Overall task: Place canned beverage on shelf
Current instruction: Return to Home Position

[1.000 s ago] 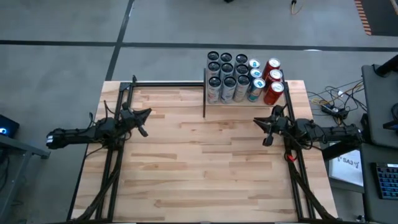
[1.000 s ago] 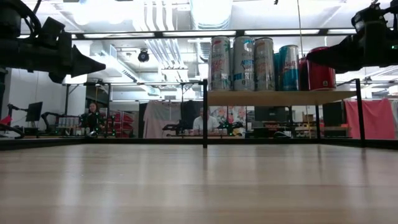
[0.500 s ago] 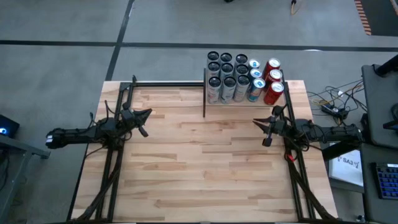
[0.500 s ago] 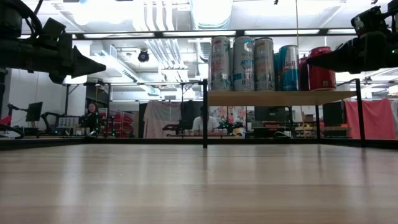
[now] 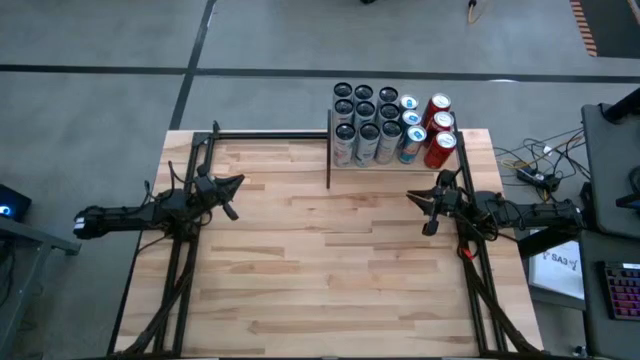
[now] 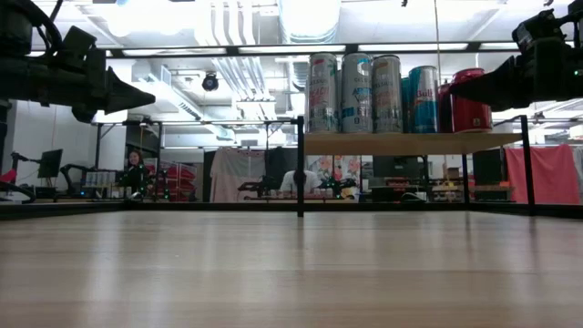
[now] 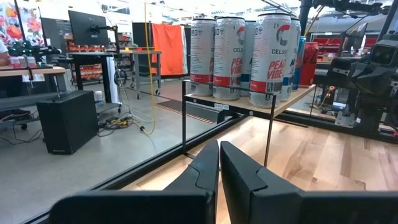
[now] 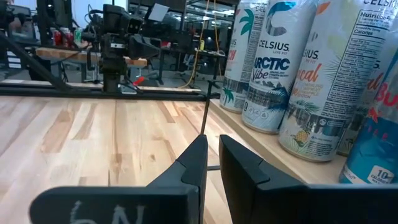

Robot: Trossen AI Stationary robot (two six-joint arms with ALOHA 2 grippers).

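The shelf (image 6: 410, 143), a small light-wood board on thin black posts, stands at the table's far edge, right of the middle. Several canned beverages (image 5: 385, 125) stand upright on it in rows: tall silver ones (image 7: 272, 59), blue ones (image 6: 422, 98) and red ones (image 5: 438, 128). My left gripper (image 5: 238, 181) hovers shut at the table's left side, pointing level toward the right (image 7: 219, 146). My right gripper (image 5: 410, 194) hovers shut at the right side, just near of the shelf, pointing level toward the left (image 8: 211, 140). Neither holds a can.
A black rail (image 5: 270, 134) runs along the table's far edge left of the shelf, and a black post (image 5: 329, 160) stands at the shelf's left corner. The plank tabletop (image 5: 330, 260) stretches between the arms. Cables and equipment (image 5: 545, 175) lie off the table's right side.
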